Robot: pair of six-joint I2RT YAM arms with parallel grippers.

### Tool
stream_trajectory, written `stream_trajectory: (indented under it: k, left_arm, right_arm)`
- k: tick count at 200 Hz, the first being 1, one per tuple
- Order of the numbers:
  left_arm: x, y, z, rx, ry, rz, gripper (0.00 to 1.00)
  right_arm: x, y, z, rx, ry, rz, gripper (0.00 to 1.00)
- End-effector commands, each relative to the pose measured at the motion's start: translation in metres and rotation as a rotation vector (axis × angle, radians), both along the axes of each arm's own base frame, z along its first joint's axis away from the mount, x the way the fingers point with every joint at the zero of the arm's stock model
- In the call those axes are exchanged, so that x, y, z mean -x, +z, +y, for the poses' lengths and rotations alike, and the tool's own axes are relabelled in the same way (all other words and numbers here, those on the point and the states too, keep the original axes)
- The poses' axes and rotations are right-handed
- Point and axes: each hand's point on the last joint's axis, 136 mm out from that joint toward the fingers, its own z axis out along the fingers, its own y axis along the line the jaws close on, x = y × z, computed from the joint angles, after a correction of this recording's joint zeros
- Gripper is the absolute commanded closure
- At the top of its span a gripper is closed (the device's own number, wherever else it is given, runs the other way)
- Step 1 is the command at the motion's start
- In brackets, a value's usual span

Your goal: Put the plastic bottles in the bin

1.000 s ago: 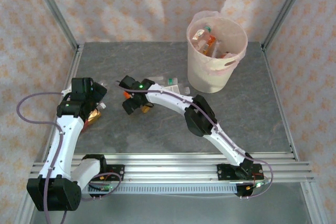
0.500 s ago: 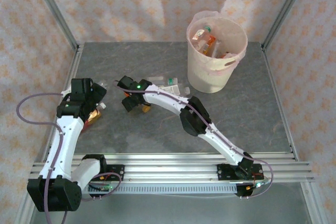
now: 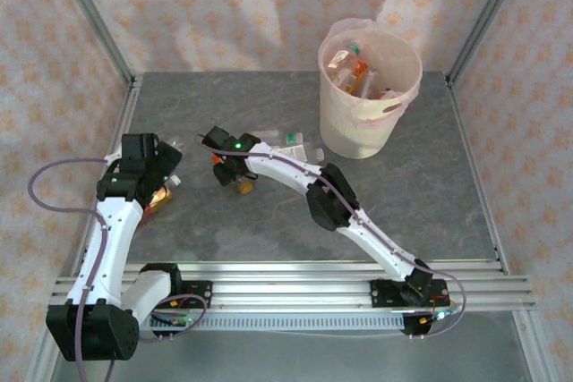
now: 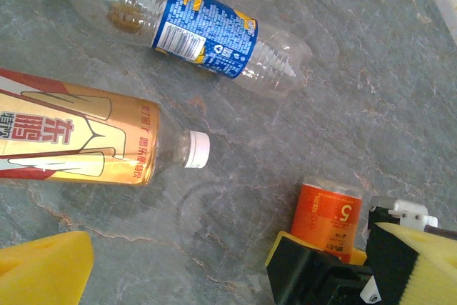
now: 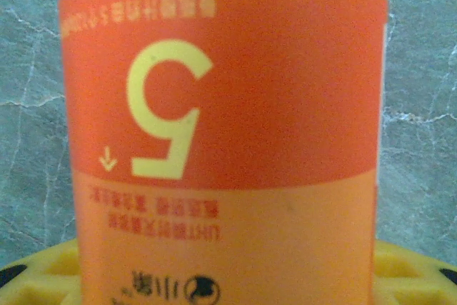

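Left arm (image 3: 107, 230): bent up the frame's left side.
Left gripper (image 3: 161, 174): jaws wide apart.
Right arm (image 3: 331, 207): stretched diagonally toward centre-left.
Right gripper (image 3: 235, 176): low (jaw gap unclear).

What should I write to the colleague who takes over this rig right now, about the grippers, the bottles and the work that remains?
Left gripper: open, above the amber tea bottle and the blue-labelled bottle on the left of the table.
Right gripper: around the orange-labelled bottle at mid-table; firm grip cannot be told.
Done: several bottles lie in the bin.
Left: these three, plus two clear bottles near the bin.
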Motion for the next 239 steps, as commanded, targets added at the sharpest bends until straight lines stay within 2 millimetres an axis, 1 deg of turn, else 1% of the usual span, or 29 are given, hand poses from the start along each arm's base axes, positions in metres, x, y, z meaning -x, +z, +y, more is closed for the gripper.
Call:
stream_trajectory:
  k: [1,16,28,49,64,86,115,136,154,178,187,199,218,226,228,239]
  left_arm:
    - [0.009,-0.006,0.004,-0.021,0.002,0.032,0.0]
    - [0.01,-0.007,0.004,-0.021,0.004,0.033,0.0]
    - [0.01,-0.007,0.005,-0.022,0.008,0.034,0.0]
    - [0.01,-0.006,0.005,-0.023,0.014,0.028,0.0]
    - [0.01,-0.006,0.005,-0.023,0.013,0.027,0.0]
    - [0.008,-0.005,0.004,-0.021,0.004,0.019,0.0]
    - [0.007,0.001,0.004,-0.024,0.007,-0.011,0.0]
    - [0.005,0.006,0.004,-0.028,0.0,-0.042,0.0]
    - [0.003,0.009,0.003,-0.031,-0.01,-0.055,0.0]
    - [0.002,0.01,0.002,-0.032,-0.022,-0.062,0.0]
    - [0.002,0.011,0.002,-0.033,-0.026,-0.064,0.0]
    - [0.002,0.011,0.002,-0.033,-0.028,-0.064,0.0]
    - [0.001,0.011,0.001,-0.03,-0.031,-0.069,0.0]
    - [0.0,0.011,0.001,-0.03,-0.033,-0.069,0.0]
    - [0.0,0.011,0.0,-0.029,-0.034,-0.07,0.0]
    - [-0.001,0.012,0.0,-0.024,-0.035,-0.072,0.0]
  right_arm:
    - [-0.002,0.029,-0.001,-0.033,-0.012,-0.009,0.51]
    - [-0.002,0.042,-0.001,-0.052,-0.02,-0.017,0.53]
    - [-0.001,0.056,0.001,-0.081,-0.025,-0.023,0.54]
    - [-0.001,0.09,0.003,-0.145,-0.038,-0.042,0.56]
    - [-0.001,0.119,0.002,-0.188,-0.055,-0.07,0.57]
    - [-0.002,0.165,-0.006,-0.251,-0.092,-0.115,0.58]
    - [-0.005,0.227,-0.025,-0.335,-0.14,-0.197,0.58]
    - [-0.01,0.271,-0.047,-0.389,-0.196,-0.275,0.58]
    - [-0.015,0.303,-0.071,-0.421,-0.256,-0.354,0.59]
    - [-0.02,0.339,-0.103,-0.476,-0.336,-0.436,0.59]
    - [-0.024,0.353,-0.12,-0.498,-0.377,-0.466,0.59]
    - [-0.026,0.365,-0.138,-0.522,-0.418,-0.499,0.59]
    - [-0.031,0.382,-0.171,-0.553,-0.491,-0.558,0.6]
    - [-0.032,0.391,-0.187,-0.574,-0.528,-0.582,0.6]
    - [-0.032,0.392,-0.188,-0.575,-0.531,-0.584,0.6]
    - [-0.035,0.4,-0.209,-0.603,-0.576,-0.605,0.6]
